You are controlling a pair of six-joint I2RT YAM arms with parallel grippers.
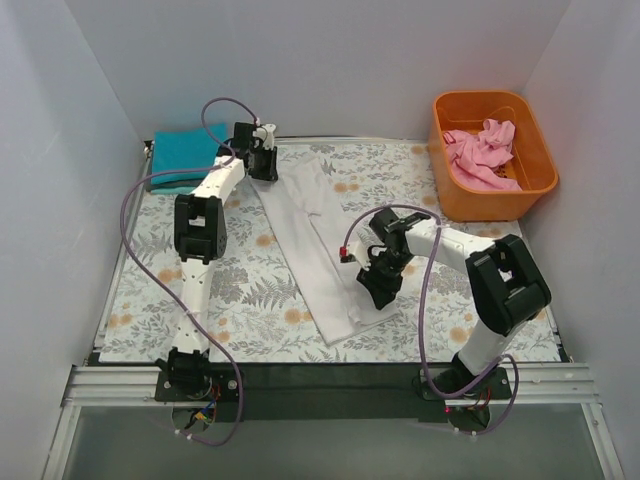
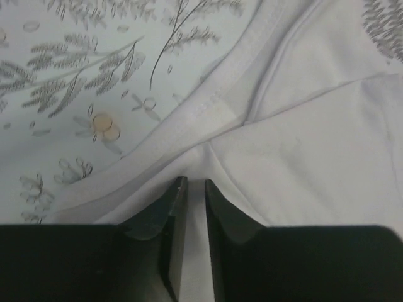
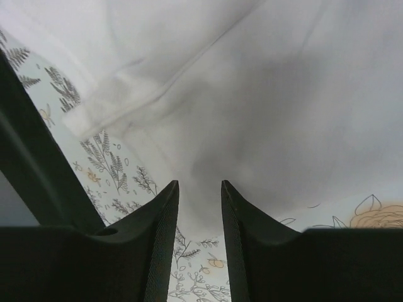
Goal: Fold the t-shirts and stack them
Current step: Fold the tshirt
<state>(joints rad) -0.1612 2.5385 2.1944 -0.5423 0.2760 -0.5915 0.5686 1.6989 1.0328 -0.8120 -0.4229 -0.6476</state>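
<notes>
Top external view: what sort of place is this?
Probably a lab robot cell for laundry folding, not a home: plain white enclosure walls, two arms bolted to a metal rail, white t-shirt on a floral-covered table.

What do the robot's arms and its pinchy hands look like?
The left arm and the right arm are white tubes joined by chunky black blocks. A thin purple cable loops along each. The left gripper and right gripper each have two dark, wedge-shaped fingers.
</notes>
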